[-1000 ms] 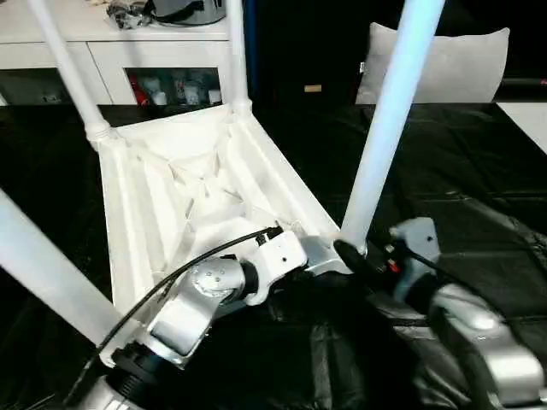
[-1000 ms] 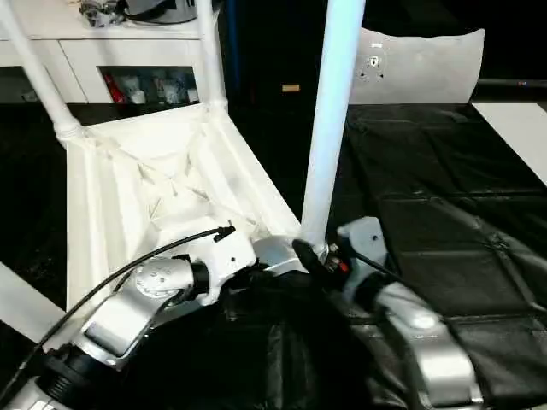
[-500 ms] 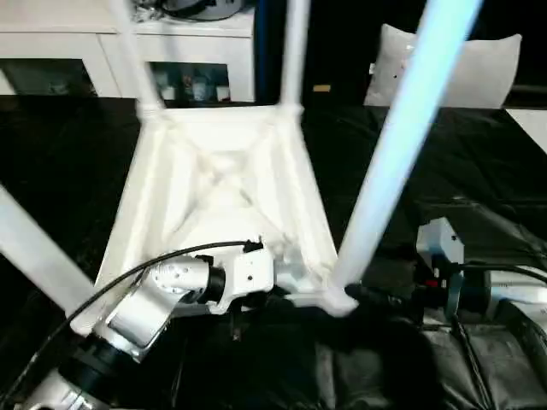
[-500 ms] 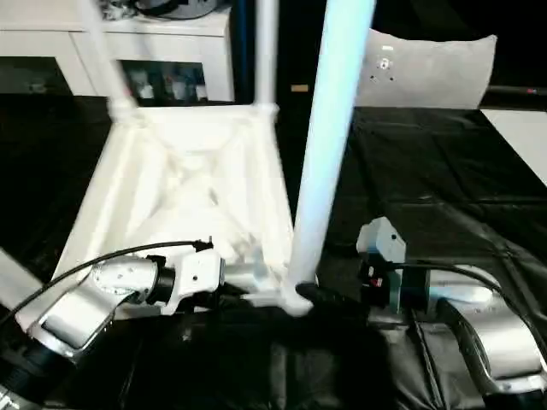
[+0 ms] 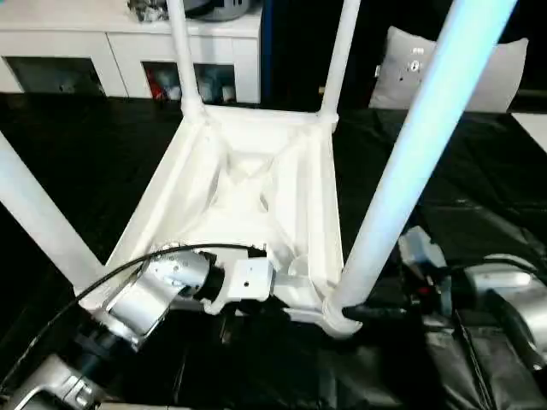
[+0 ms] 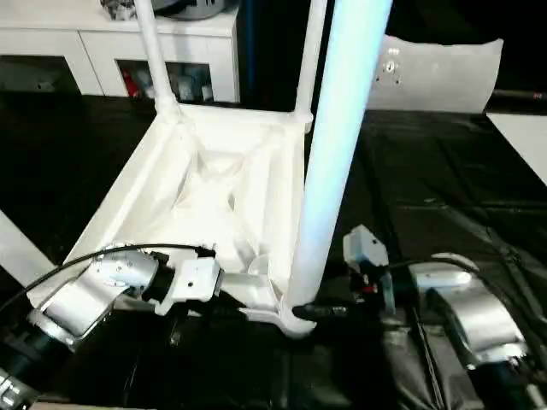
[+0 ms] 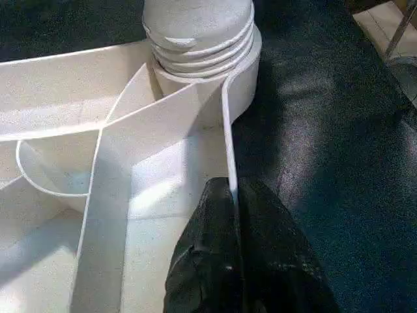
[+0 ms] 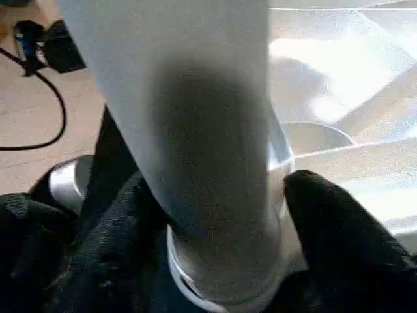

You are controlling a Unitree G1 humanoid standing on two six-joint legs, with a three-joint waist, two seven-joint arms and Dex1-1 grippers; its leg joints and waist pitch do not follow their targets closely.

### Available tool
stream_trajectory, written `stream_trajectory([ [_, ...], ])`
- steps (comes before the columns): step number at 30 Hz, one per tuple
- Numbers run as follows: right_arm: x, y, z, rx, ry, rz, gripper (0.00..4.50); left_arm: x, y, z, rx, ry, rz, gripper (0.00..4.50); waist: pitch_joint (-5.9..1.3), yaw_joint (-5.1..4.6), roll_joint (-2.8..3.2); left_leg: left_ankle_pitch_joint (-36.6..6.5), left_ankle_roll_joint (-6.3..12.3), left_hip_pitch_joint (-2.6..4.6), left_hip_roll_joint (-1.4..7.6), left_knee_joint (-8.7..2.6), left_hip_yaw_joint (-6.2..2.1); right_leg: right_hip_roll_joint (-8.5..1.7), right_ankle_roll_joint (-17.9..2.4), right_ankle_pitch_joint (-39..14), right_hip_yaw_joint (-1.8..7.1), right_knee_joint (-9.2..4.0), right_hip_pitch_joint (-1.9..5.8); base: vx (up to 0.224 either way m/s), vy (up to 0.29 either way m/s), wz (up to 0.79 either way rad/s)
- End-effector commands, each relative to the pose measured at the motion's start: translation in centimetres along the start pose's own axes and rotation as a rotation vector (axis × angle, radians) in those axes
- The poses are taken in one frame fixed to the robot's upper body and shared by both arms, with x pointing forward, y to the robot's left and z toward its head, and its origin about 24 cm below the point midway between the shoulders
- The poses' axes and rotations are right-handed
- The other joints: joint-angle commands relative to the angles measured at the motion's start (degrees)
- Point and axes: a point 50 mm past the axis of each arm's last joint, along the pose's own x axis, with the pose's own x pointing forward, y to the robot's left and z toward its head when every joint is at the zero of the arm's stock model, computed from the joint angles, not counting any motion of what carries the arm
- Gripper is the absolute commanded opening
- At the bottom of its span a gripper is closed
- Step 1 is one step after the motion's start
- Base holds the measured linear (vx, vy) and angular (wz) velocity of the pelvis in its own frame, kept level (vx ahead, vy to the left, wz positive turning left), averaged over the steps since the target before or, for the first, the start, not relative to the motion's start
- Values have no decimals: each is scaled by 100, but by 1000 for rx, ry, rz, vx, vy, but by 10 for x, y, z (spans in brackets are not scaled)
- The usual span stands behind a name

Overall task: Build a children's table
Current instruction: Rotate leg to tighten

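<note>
**Upturned table held at its near edge**

The table [image 5: 256, 184] lies top-down on the black cover [image 5: 479, 196], its long axis running away from the robot, all four legs pointing up. Bare cover lies open to either side; a white cabinet [image 5: 128, 43] stands beyond the far end. The table is all white, its underside cross-ribbed. The left gripper [image 7: 233, 261] is clenched on the near rim wall beside a corner socket. The right gripper [image 8: 215, 228] grasps the near right leg [image 5: 410, 162] at its base.
</note>
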Motion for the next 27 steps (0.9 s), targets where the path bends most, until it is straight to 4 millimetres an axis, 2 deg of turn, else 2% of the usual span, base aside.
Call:
stream_trajectory([
  [1,2,-1,3,-13,-5,22,275,5,-3,3,42,19,-78,0,-347,-4,-80,213,729,-67,310,-353,-18,-477,-1717,134,265,-289,313,0,0,0],
  [3,4,-1,2,-5,-8,34,259,5,-3,2,42,21,-79,0,-344,-1,-81,185,715,-73,311,-352,-17,-479,-1713,103,267,-290,315,0,0,0],
  [4,4,-1,2,5,-12,40,254,5,-2,2,42,23,-80,0,-342,-3,-104,170,706,-73,309,-352,-13,-473,-1696,67,266,-294,316,0,0,0],
  [5,5,0,2,13,-18,46,233,5,-2,1,44,28,-79,0,-337,5,-103,146,693,-73,302,-355,-13,-476,-1677,-20,270,-300,317,0,0,0],
  [8,6,1,0,33,-32,54,215,4,-2,-1,43,39,-77,0,-340,13,-100,101,636,-70,306,-354,-13,-476,-1638,-120,270,-302,312,0,0,0],
  [14,13,8,0,93,-112,25,204,3,-2,-5,-26,41,-19,0,-321,23,-86,-14,533,-67,312,-372,-17,-476,-1575,-255,280,-325,303,0,0,0],
  [17,29,14,2,108,-150,-55,204,9,-4,-3,-89,9,50,0,-302,3,-68,-140,389,-72,316,-396,-18,-472,-1475,-495,290,-352,301,0,0,0],
  [18,42,13,2,122,-161,-186,204,16,-3,2,-145,-35,124,0,-288,-5,-36,-178,339,-73,307,-406,-27,-470,-1463,-584,288,-357,291,0,0,0],
  [19,46,11,2,130,-162,-239,204,19,-3,4,-164,-50,151,0,-267,-27,-47,-332,226,-73,293,-422,-16,-455,-1379,-854,285,-399,276,0,0,0],
  [20,46,11,2,131,-162,-244,203,19,-3,4,-166,-51,153,0,-244,-61,-72,-553,123,-96,254,-461,-36,-455,-1175,-1474,267,-455,307,0,0,0],
  [21,46,11,2,131,-162,-244,201,19,-3,4,-166,-51,153,0,-239,-96,-72,-737,64,-81,244,-468,-43,-463,-953,-2054,271,-509,294,0,0,0],
  [22,56,8,2,158,-181,-363,201,27,-2,10,-210,-80,215,0,-215,-146,-19,-865,33,-76,253,-477,-47,-455,-885,-2241,289,-531,251,0,0,0],
  [23,56,8,2,159,-182,-375,201,28,-2,11,-214,-83,221,0,-215,-146,-19,-865,33,-76,253,-477,-47,-455,-885,-2241,289,-531,251,0,0,0],
  [25,68,4,1,188,-181,-535,199,41,0,20,-272,-116,306,0,-204,-249,-46,-910,-33,-100,241,-490,-51,-431,-767,-2379,287,-564,240,0,0,0],
  [26,69,4,1,193,-181,-556,198,43,0,21,-279,-120,316,0,-195,-280,-62,-932,-18,-86,218,-484,-45,-421,-682,-2531,289,-596,212,0,0,0],
  [27,72,2,1,222,-187,-626,197,48,1,25,-306,-132,346,0,-199,-293,-49,-917,-27,-92,215,-489,-57,-426,-672,-2554,288,-587,219,0,0,0],
])
